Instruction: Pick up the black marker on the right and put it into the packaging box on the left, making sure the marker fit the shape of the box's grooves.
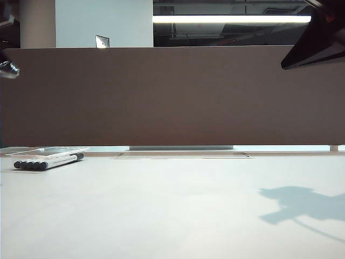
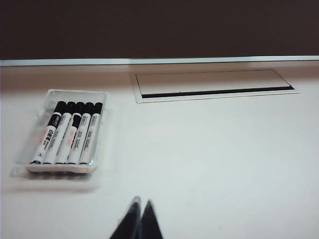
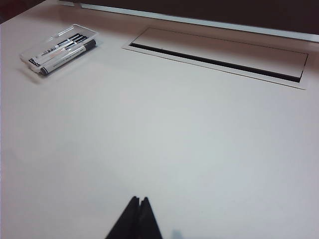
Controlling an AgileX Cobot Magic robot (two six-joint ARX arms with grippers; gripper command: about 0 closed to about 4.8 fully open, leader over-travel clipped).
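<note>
The packaging box (image 2: 75, 91) is a clear shallow tray at the table's far left, also seen in the exterior view (image 1: 54, 150) and the right wrist view (image 3: 30, 52). Several white markers with black caps (image 2: 70, 137) lie side by side in its grooves. They look alike, so I cannot tell which is the black marker. My left gripper (image 2: 141, 201) is shut and empty, hanging above bare table on the near side of the box. My right gripper (image 3: 138, 199) is shut and empty too, high over the table's right half, far from the box.
A recessed rectangular hatch (image 2: 214, 84) is set into the table's back edge near the middle. A brown partition (image 1: 172, 97) runs behind the table. The right arm's shadow (image 1: 302, 205) falls on the table's right side.
</note>
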